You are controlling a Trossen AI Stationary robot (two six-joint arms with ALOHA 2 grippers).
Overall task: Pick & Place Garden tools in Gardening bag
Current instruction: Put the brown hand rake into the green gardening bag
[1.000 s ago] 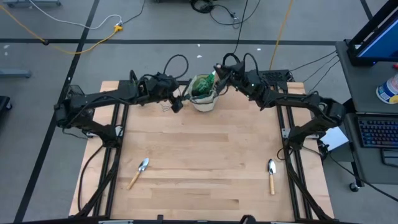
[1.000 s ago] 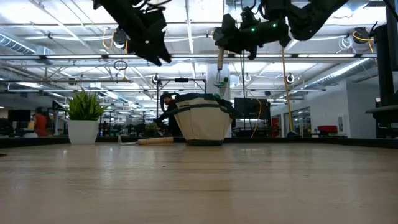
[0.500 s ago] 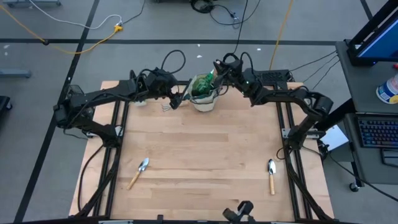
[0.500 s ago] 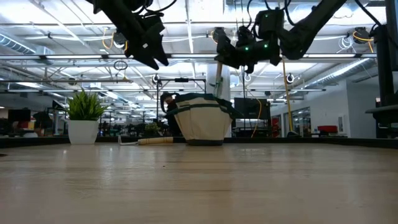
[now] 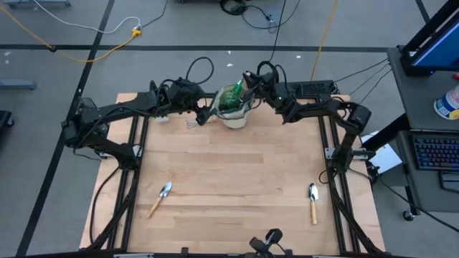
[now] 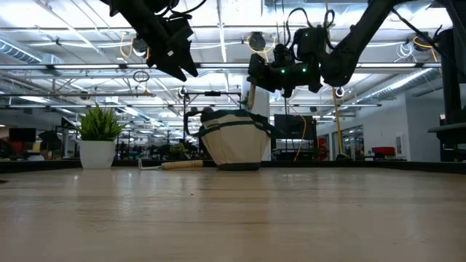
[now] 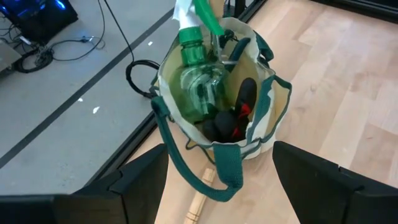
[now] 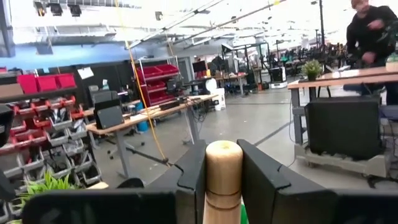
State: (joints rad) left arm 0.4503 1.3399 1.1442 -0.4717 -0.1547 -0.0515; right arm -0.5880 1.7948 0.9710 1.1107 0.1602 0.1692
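Observation:
The beige gardening bag point(image 5: 235, 113) with green trim stands at the table's far edge. It holds a green spray bottle point(image 7: 199, 81) and a red-and-black item point(image 7: 239, 115). My right gripper point(image 6: 256, 73) hangs over the bag's right rim, shut on a wooden-handled tool point(image 6: 252, 96) that reaches down toward the bag's mouth. My left gripper point(image 5: 204, 117) stands open in the air just left of the bag, slanting down toward it. Another wooden-handled tool point(image 6: 182, 164) lies flat on the table left of the bag. Two trowels point(image 5: 159, 199) point(image 5: 313, 203) lie near the front. My right gripper pinches the tool's wooden handle near its rounded free end point(image 8: 224, 163) between its two fingers point(image 8: 261, 180). The handle stands upright with that end up. The rest of the tool hangs below the fingers, over the bag; I cannot tell whether its lower end touches the bag.
A potted green plant point(image 6: 98, 138) stands beyond the table, off to the left. The middle of the table between the bag and the two trowels is bare wood. A person point(image 8: 373, 28) shows far off in the room behind.
My right gripper has come down toward the bag and a little toward the table's left, still shut on the wooden handle. The tool stays upright and hangs lower, nearer the bag's mouth.

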